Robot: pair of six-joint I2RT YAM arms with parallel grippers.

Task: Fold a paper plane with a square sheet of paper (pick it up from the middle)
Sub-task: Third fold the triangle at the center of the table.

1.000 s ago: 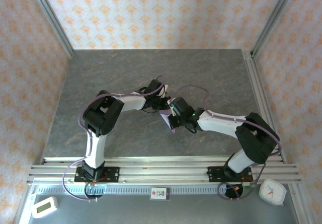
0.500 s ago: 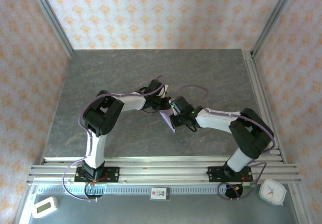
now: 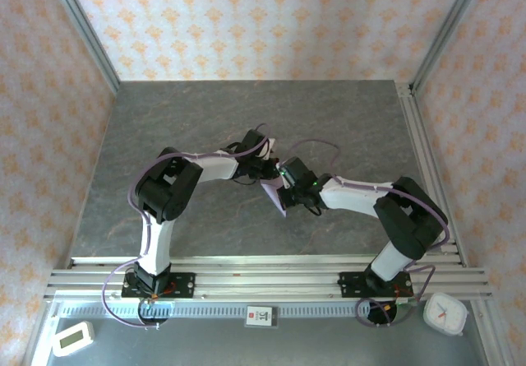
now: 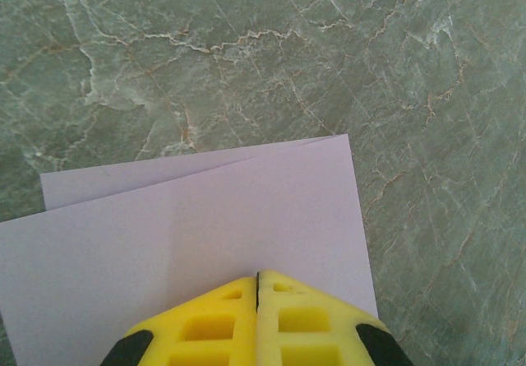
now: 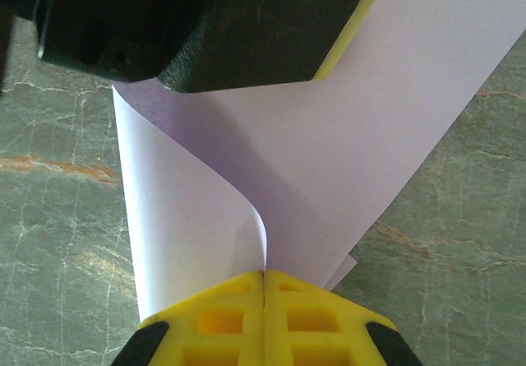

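The square sheet of paper [image 3: 277, 199], pale lilac, lies partly folded over itself at the table's middle, two layers showing in the left wrist view [image 4: 205, 218]. My left gripper [image 3: 265, 169] is shut, its yellow tips [image 4: 257, 274] set down on the top layer, nothing between them. My right gripper [image 3: 285, 192] is shut on one edge of the sheet [image 5: 345, 136]. The paper curls up into its closed tips [image 5: 265, 271]. The left gripper's dark housing [image 5: 205, 29] sits on the sheet's far part. No paper plane shape is formed.
Grey marbled tabletop [image 3: 205, 127] spreads around the arms. Aluminium rails [image 3: 263, 271] run along the near edge, frame posts [image 3: 419, 144] along the right side. A white timer [image 3: 72, 339] and a white clock [image 3: 445, 312] sit below the rails.
The right arm has shifted slightly left and toward the left gripper, carrying its edge of the sheet. The left arm has stayed put.
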